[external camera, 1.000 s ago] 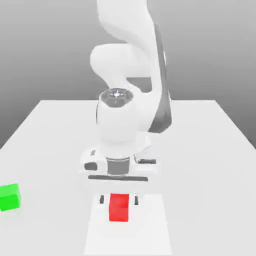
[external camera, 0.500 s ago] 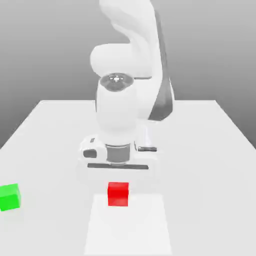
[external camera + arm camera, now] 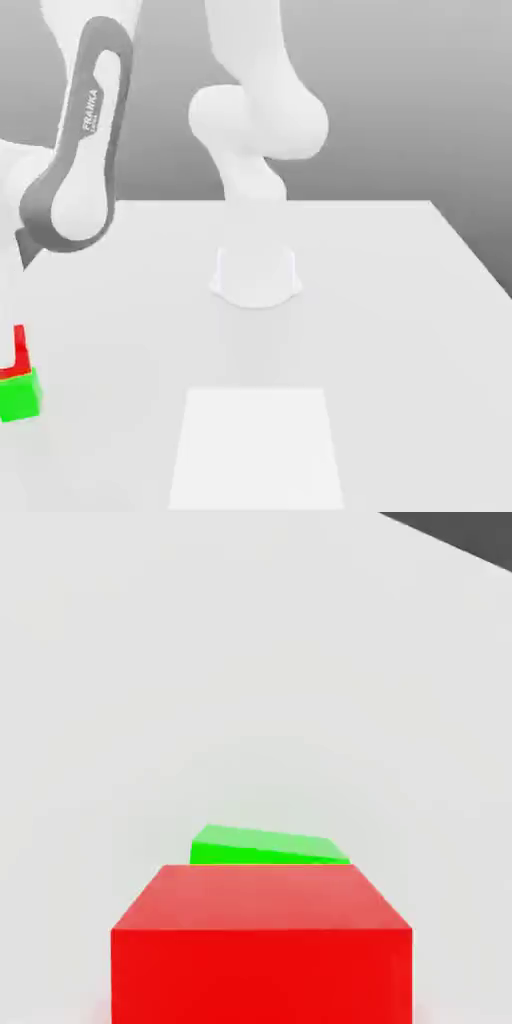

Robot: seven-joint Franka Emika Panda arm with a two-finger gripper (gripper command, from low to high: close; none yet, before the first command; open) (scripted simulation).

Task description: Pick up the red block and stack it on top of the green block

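red block: sitting on top of the green block, apparently touching it
claw (image 3: 8,345): reaching down at the red block (image 3: 262,977); whether it is gripping, I cannot tell
green block (image 3: 19,397): supporting from the worktop (image 3: 400,400)
step: placing, seemingly; finishing is calling for releasing gently, then lifting straight

The marking "FRANKA" is legible on the robot arm (image 3: 80,150), at the exterior view's left. The word stands in light capital letters on a dark grey panel (image 3: 92,105) of the arm link and runs lengthwise along it, nearly vertical. A second, smaller line of lettering adjoins the word; its characters cannot be read.
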